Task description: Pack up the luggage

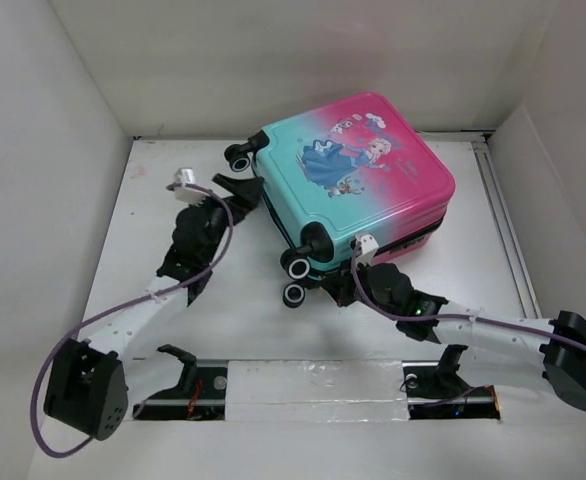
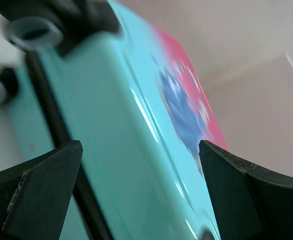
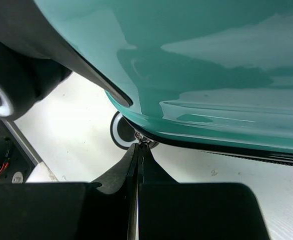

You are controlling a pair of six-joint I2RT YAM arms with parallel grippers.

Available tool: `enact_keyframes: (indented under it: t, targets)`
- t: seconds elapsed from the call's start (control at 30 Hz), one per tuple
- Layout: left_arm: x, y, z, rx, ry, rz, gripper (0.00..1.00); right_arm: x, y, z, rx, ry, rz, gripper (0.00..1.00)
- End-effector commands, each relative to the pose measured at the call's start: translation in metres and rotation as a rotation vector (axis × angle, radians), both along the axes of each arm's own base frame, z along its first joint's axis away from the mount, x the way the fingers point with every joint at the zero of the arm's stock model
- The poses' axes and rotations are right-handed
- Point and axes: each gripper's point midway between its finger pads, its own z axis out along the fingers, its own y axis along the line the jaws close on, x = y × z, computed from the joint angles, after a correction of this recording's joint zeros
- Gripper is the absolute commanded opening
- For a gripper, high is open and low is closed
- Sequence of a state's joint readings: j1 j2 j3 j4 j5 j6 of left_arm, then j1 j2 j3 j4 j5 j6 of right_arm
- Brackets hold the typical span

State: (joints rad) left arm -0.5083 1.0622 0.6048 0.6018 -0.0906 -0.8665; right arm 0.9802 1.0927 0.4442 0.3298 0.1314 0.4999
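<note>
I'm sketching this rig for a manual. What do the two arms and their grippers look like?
The left arm and right arm are alike, with white links and bulky black joint housings. A purple cable loops along each. The left gripper and right gripper have thick, matte black, wedge-shaped fingers.

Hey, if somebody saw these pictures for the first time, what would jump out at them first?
The luggage, a bright pink-to-teal suitcase with a cartoon princess, lies flat at the far middle of the white table. The left gripper stands wide open at its wheeled end. The right gripper is shut, with its tips at the black seam on the near side, beside the black-and-white wheels.
</note>
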Motion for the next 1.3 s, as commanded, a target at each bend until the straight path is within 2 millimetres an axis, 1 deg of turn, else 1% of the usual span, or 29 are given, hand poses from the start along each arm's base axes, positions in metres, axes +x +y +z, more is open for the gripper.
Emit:
enact_keyframes:
  t: [0.0,0.03,0.07,0.1,0.13,0.17,0.2,0.23,0.27,0.3,0.33,0.37,0.47,0.53,0.57,0.63,0.67,0.73,0.77,0.8,0.9,0.93,1.0,1.03,1.1,1.17,1.2,1.23,1.27]
  targets:
    - [0.038,0.056,0.023,-0.073,-0.03,0.141,1.0,-0.017,0.017,0.036,0.146,-0.018,0.099,0.0]
    - [0.048,0.069,0.023,-0.127,-0.011,0.161,1.0,-0.019,0.015,0.036,0.147,-0.019,0.099,0.0]
    - [0.054,0.072,0.024,-0.154,-0.008,0.122,1.0,-0.02,0.016,0.036,0.148,-0.017,0.108,0.0]
    - [0.073,0.094,0.004,-0.172,0.038,0.166,1.0,-0.02,0.016,0.036,0.148,-0.017,0.108,0.0]
    - [0.082,0.098,0.012,-0.233,0.019,0.16,1.0,-0.019,0.016,0.032,0.135,-0.019,0.11,0.0]
    - [0.09,0.1,0.009,-0.246,0.023,0.152,1.0,-0.021,0.017,0.032,0.136,-0.017,0.119,0.0]
    - [0.098,0.096,0.017,-0.258,0.011,0.102,1.0,-0.022,0.019,0.037,0.145,-0.019,0.131,0.0]
    - [0.114,0.094,-0.006,-0.264,0.071,0.085,1.0,-0.022,0.019,0.037,0.145,-0.019,0.131,0.0]
    - [0.122,0.094,-0.005,-0.277,0.068,0.07,1.0,-0.024,0.022,0.035,0.146,-0.015,0.148,0.0]
    - [0.128,0.086,0.002,-0.304,0.063,0.022,1.0,-0.025,0.023,0.035,0.147,-0.013,0.157,0.0]
    - [0.136,0.083,-0.015,-0.319,0.094,0.011,1.0,-0.025,0.023,0.035,0.147,-0.013,0.157,0.0]
    - [0.14,0.081,-0.007,-0.337,0.054,-0.011,1.0,-0.025,0.023,0.035,0.147,-0.013,0.157,0.0]
    - [0.151,0.076,-0.014,-0.373,0.056,-0.039,1.0,-0.026,0.022,0.033,0.155,-0.005,0.154,0.0]
    - [0.158,0.076,0.0,-0.383,0.013,-0.049,1.0,-0.028,0.023,0.033,0.156,-0.002,0.167,0.0]
    - [0.162,0.076,-0.005,-0.383,0.022,-0.047,1.0,-0.028,0.024,0.03,0.149,0.003,0.167,0.0]
    - [0.168,0.075,0.0,-0.393,0.006,-0.052,1.0,-0.028,0.024,0.03,0.149,0.003,0.167,0.0]
    - [0.174,0.075,0.009,-0.394,-0.016,-0.056,1.0,-0.028,0.024,0.03,0.149,0.003,0.167,0.0]
    - [0.183,0.075,0.0,-0.402,0.008,-0.053,1.0,-0.029,0.025,0.027,0.143,0.011,0.175,0.0]
    - [0.187,0.07,0.006,-0.402,0.001,-0.063,1.0,-0.029,0.025,0.027,0.143,0.011,0.175,0.0]
    - [0.192,0.069,-0.004,-0.402,0.024,-0.059,1.0,-0.029,0.025,0.027,0.143,0.011,0.175,0.0]
    - [0.198,0.067,-0.013,-0.422,0.051,-0.068,0.94,-0.028,0.024,0.027,0.142,0.009,0.167,0.0]
    - [0.198,0.061,-0.017,-0.431,0.066,-0.077,0.9,-0.026,0.023,0.027,0.141,0.007,0.156,0.0]
    - [0.198,0.062,-0.016,-0.466,0.054,-0.074,0.88,-0.024,0.024,0.031,0.147,-0.001,0.148,0.0]
    - [0.2,0.057,-0.026,-0.474,0.073,-0.081,0.86,-0.024,0.023,0.033,0.149,-0.003,0.148,0.0]
    - [0.202,0.057,-0.025,-0.488,0.064,-0.085,0.75,-0.025,0.022,0.034,0.149,-0.003,0.148,0.0]
    - [0.207,0.057,-0.024,-0.508,0.061,-0.09,0.68,-0.026,0.02,0.03,0.136,0.007,0.147,0.0]
    - [0.209,0.058,-0.02,-0.511,0.05,-0.083,0.55,-0.026,0.02,0.034,0.145,0.0,0.148,0.0]
    - [0.212,0.058,-0.021,-0.51,0.051,-0.083,0.49,-0.025,0.019,0.038,0.153,-0.009,0.139,0.0]
    - [0.212,0.052,-0.015,-0.511,0.04,-0.095,0.41,-0.026,0.017,0.034,0.146,-0.003,0.139,0.0]
